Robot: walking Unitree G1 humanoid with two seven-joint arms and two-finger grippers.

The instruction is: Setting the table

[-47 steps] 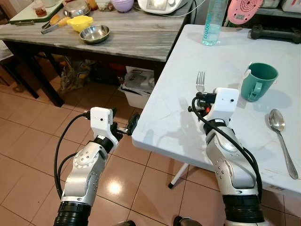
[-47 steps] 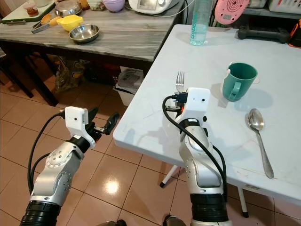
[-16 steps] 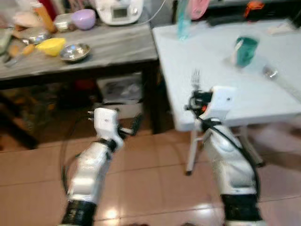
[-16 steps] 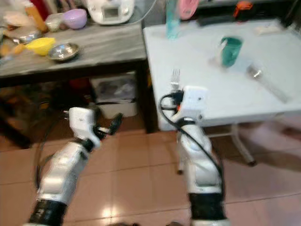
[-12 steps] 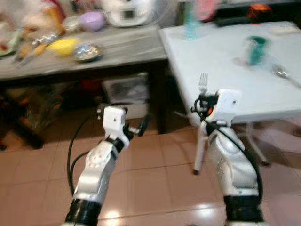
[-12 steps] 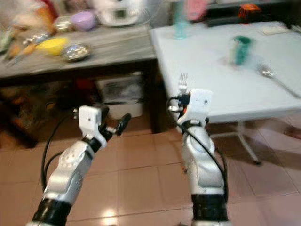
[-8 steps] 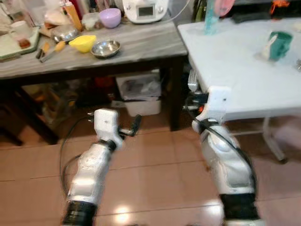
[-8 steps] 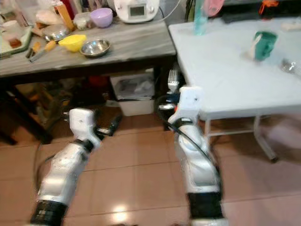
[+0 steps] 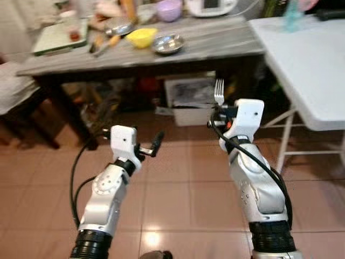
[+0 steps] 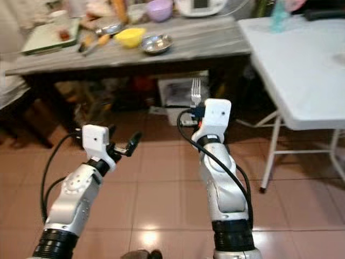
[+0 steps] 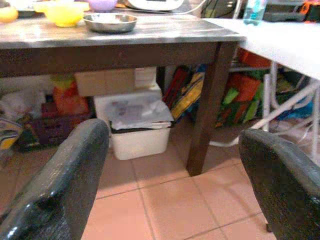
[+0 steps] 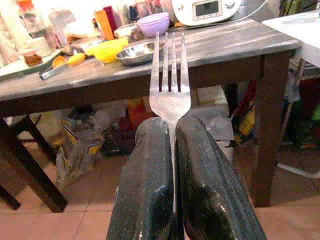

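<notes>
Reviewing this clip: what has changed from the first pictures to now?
The robot has turned left, away from the white table, so the cup and spoon are out of frame and the wooden table with its bowls sits ahead. The arms now hang over the tiled floor. Unchanged: the right end effector keeps the fork clamped, tines up; the left end effector stays open and empty.

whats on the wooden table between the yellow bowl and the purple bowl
A steel bowl sits between the yellow bowl and the purple bowl on the wooden table, slightly nearer the robot. The head views and the right wrist view show it.
</notes>
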